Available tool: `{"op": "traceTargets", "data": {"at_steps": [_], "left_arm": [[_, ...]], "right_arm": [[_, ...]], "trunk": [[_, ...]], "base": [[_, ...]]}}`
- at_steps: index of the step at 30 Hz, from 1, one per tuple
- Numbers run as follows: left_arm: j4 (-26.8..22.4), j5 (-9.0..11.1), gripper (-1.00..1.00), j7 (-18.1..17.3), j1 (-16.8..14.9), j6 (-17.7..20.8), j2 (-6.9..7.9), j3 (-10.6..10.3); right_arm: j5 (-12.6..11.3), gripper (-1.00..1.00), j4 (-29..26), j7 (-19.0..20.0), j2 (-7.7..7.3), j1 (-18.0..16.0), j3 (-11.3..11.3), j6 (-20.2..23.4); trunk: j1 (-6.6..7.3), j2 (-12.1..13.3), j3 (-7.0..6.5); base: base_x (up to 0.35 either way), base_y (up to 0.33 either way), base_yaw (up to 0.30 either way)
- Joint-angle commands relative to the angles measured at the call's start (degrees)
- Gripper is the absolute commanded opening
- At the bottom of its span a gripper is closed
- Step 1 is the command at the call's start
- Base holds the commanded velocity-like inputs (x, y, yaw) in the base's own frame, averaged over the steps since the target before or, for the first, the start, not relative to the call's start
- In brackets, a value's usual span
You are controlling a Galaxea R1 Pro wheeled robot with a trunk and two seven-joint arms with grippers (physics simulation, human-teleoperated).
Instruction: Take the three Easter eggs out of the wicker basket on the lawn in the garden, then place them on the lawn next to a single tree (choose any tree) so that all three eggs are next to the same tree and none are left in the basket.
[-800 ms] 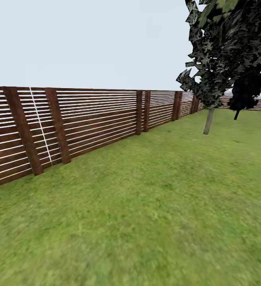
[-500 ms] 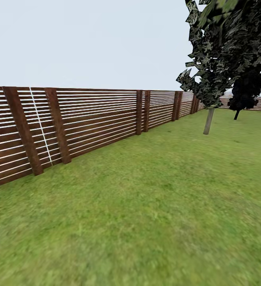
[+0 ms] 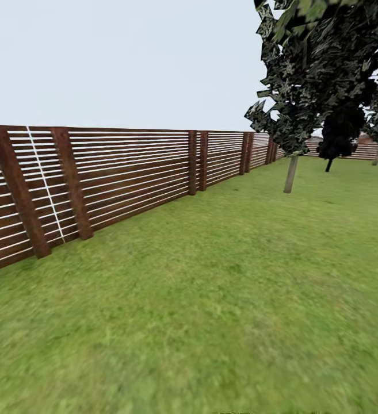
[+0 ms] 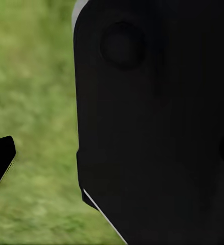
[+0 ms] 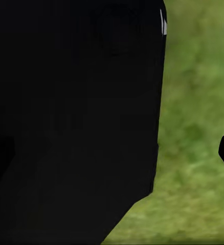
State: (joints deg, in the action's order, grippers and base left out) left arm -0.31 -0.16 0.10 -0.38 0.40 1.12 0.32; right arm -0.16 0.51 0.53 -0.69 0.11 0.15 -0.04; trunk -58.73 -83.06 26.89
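Judging from the head view, the task is at a travelling stage — no collecting or placing can be confirmed, so by all that can be seen the three eggs are yet to be lifted out of the basket and laid beside one tree. A wide, mottled green lawn point(image 3: 223, 299) is seen stretching ahead, bounded by a brown fence of horizontal wooden slats point(image 3: 125, 172) that runs away into the distance. To the right of that fence a thin pale-trunked tree with dark, blocky low foliage point(image 3: 291, 174) is seen standing on the grass, and past it a black-looking conifer point(image 3: 335, 138); neither matches a thick-trunked tree, so a placing spot is not yet picked out. Where the eggs and the basket lie cannot be told from these pictures. In the left wrist view a large black body of the left gripper point(image 4: 153, 122) is seen close against blurred grass, with a dark tip at the frame's edge; in the right wrist view the right gripper point(image 5: 76, 122) is seen likewise as a black mass over grass. How far either is open, and whether anything is held, cannot be told. Against the earlier head frames the whole scene has shifted leftward — fence posts and the thin tree alike — and more trees have come into sight beyond the conifer, which is read as the camera turning right, not as any thing moving.
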Motion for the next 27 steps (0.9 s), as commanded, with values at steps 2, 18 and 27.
{"op": "traceTargets", "data": {"at_steps": [2, 18, 27], "left_arm": [[-0.04, 0.0, 1.0, -0.01, 0.0, 0.04, 0.02, 0.03], [-0.04, -0.02, 1.0, 0.01, 0.03, -1.42, 0.03, 0.04], [-0.05, -0.22, 1.0, -0.01, 0.03, -5.47, 0.03, -0.04]], "right_arm": [[-0.02, 1.0, 0.02, 0.13, -0.01, -0.02, 0.02, -0.02], [0.07, 1.0, 0.02, 0.26, -0.01, -0.02, 0.03, -0.01], [0.07, 1.0, 0.02, 0.26, -0.01, -0.02, -0.08, -0.04]], "trunk": [[0.0, -0.02, 0.04], [0.0, -0.02, 0.04], [0.0, -0.02, 0.04]], "base": [[0.0, 0.0, -0.285], [0.0, 0.0, -0.291], [0.0, 0.0, -0.292]]}}
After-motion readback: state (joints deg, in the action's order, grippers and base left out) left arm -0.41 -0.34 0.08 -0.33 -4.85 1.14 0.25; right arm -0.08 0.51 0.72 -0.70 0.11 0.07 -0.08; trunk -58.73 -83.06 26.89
